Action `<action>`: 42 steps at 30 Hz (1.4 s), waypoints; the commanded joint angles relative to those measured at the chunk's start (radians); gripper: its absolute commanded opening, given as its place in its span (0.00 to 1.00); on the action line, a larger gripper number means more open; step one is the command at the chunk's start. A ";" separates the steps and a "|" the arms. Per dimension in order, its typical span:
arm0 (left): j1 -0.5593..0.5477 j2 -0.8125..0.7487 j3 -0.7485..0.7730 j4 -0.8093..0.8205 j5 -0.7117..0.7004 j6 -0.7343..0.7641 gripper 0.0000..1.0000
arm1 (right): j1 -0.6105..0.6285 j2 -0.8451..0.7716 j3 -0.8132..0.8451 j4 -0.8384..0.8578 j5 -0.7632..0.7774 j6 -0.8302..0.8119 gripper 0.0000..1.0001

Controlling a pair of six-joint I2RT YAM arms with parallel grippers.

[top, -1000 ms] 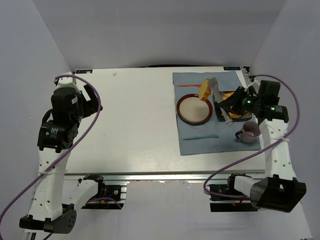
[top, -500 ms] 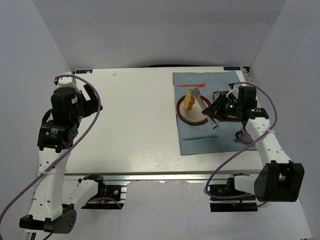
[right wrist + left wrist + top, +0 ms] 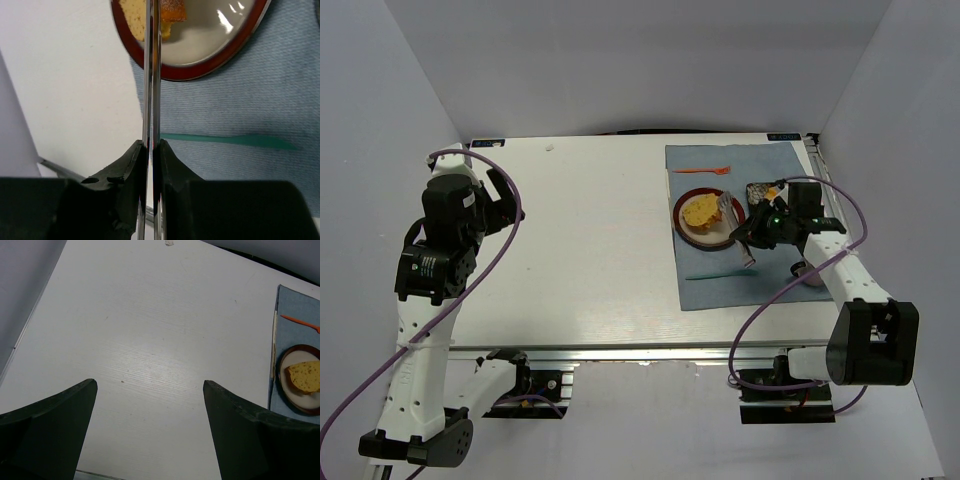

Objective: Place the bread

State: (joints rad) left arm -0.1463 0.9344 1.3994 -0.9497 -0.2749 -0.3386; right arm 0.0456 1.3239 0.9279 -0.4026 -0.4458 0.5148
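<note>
The left arm [image 3: 435, 250] is folded upright by the left edge of the table [image 3: 590, 240], and the left gripper [image 3: 150, 385] is spread wide above the tabletop. The bread [image 3: 698, 210] is laid on the left half of the plate [image 3: 712, 247], on the cloth [image 3: 720, 290] near the table's far right corner. The right arm [image 3: 840, 270] is stretched low toward the plate from the right. The right gripper [image 3: 151, 146] is clamped on tongs [image 3: 151, 75], whose blades are pressed together and extended over the bread.

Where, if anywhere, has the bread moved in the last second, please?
Yes: from over the far rim of the red plate, the bread moved left and nearer, onto it.
</note>
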 commanded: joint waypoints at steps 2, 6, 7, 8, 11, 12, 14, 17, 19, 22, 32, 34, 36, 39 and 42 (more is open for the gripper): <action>-0.004 -0.009 0.010 -0.001 -0.015 -0.004 0.98 | 0.000 -0.020 0.000 -0.038 0.111 -0.035 0.00; -0.004 -0.006 0.006 0.000 -0.009 -0.005 0.98 | 0.000 -0.009 0.002 -0.065 0.143 -0.053 0.00; -0.004 -0.005 0.004 0.003 -0.009 -0.005 0.98 | 0.000 -0.008 0.002 -0.068 0.148 -0.053 0.00; -0.004 -0.003 0.003 0.003 -0.006 -0.005 0.98 | 0.000 -0.008 0.000 -0.070 0.151 -0.053 0.00; -0.004 -0.005 0.003 0.005 -0.006 -0.005 0.98 | 0.000 -0.006 -0.003 -0.070 0.154 -0.061 0.00; -0.004 -0.005 0.003 0.003 -0.006 -0.005 0.98 | 0.000 -0.005 0.000 -0.071 0.154 -0.062 0.00; -0.004 -0.006 0.000 0.003 -0.007 -0.005 0.98 | 0.000 -0.005 0.003 -0.074 0.160 -0.065 0.03; -0.004 -0.008 -0.002 0.002 -0.009 -0.005 0.98 | 0.000 -0.005 0.014 -0.084 0.163 -0.067 0.11; -0.004 -0.009 -0.002 0.002 -0.009 -0.005 0.98 | 0.000 -0.006 0.029 -0.090 0.168 -0.068 0.13; -0.004 -0.008 -0.004 0.003 -0.007 -0.005 0.98 | 0.000 -0.008 0.051 -0.102 0.173 -0.071 0.18; -0.004 -0.013 -0.005 0.003 -0.006 -0.007 0.98 | 0.000 -0.018 0.092 -0.131 0.174 -0.085 0.38; -0.004 -0.011 -0.004 0.002 -0.004 -0.007 0.98 | 0.002 -0.020 0.098 -0.136 0.179 -0.085 0.40; -0.004 -0.013 -0.005 0.002 -0.004 -0.007 0.98 | 0.000 -0.023 0.110 -0.146 0.183 -0.088 0.43; -0.004 -0.011 -0.005 0.005 -0.003 -0.008 0.98 | 0.000 -0.032 0.126 -0.160 0.191 -0.094 0.45; -0.004 -0.011 -0.004 0.005 0.002 -0.008 0.98 | 0.000 -0.043 0.156 -0.188 0.206 -0.104 0.44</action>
State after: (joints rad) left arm -0.1463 0.9340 1.3991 -0.9493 -0.2764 -0.3412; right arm 0.0463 1.3212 1.0115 -0.5655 -0.2588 0.4343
